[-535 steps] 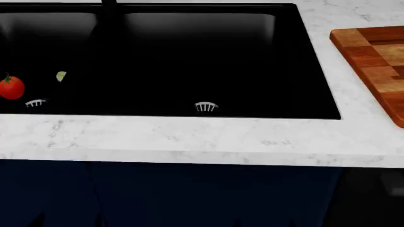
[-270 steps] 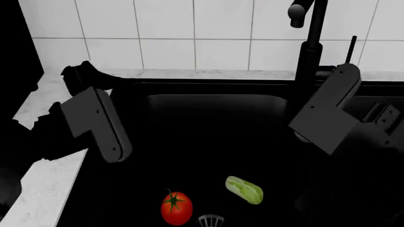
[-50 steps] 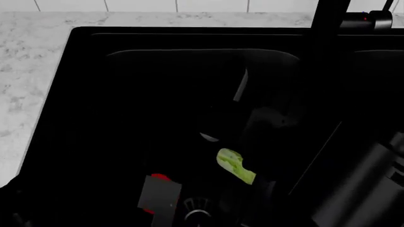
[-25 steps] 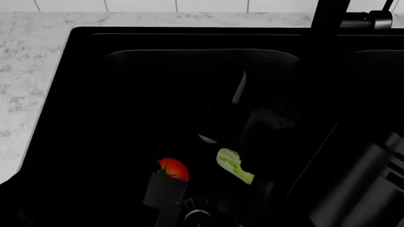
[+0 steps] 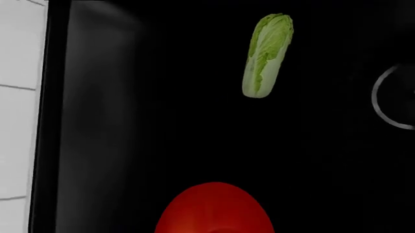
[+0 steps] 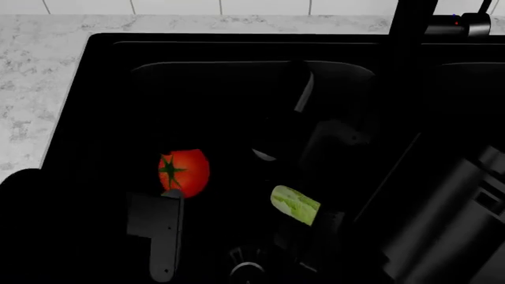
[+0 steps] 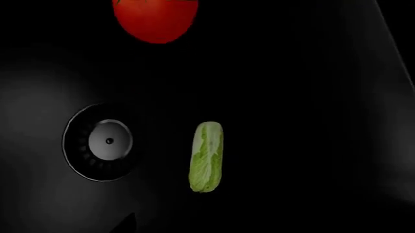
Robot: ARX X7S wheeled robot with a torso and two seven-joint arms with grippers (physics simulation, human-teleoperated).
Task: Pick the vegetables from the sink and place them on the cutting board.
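Two vegetables show in my left wrist view: the tomato (image 5: 214, 209) fills the near edge, close under my left claw, and the napa cabbage (image 5: 267, 54) lies farther off on the black floor of the sink (image 5: 104, 126). The two are apart. A bright arc of the drain (image 5: 389, 97) shows at one border. My own fingers are out of this picture.

In the head view the tomato (image 6: 184, 171) is in the left basin, its green stem turned toward the basin's left wall. A grey finger of my left claw (image 6: 158, 228) touches its near side; I cannot tell whether the claw pinches it or stands spread. The cabbage (image 6: 294, 204) lies nearer the divider, beside the dark bulk of my right arm (image 6: 442, 225). The faucet (image 6: 414, 35) rises at the back rim.

From the right wrist view, the cabbage (image 7: 206, 156) lies just beside the round drain (image 7: 100, 141), not touching it, with the tomato (image 7: 155, 19) well beyond. My right claw's state I cannot tell.
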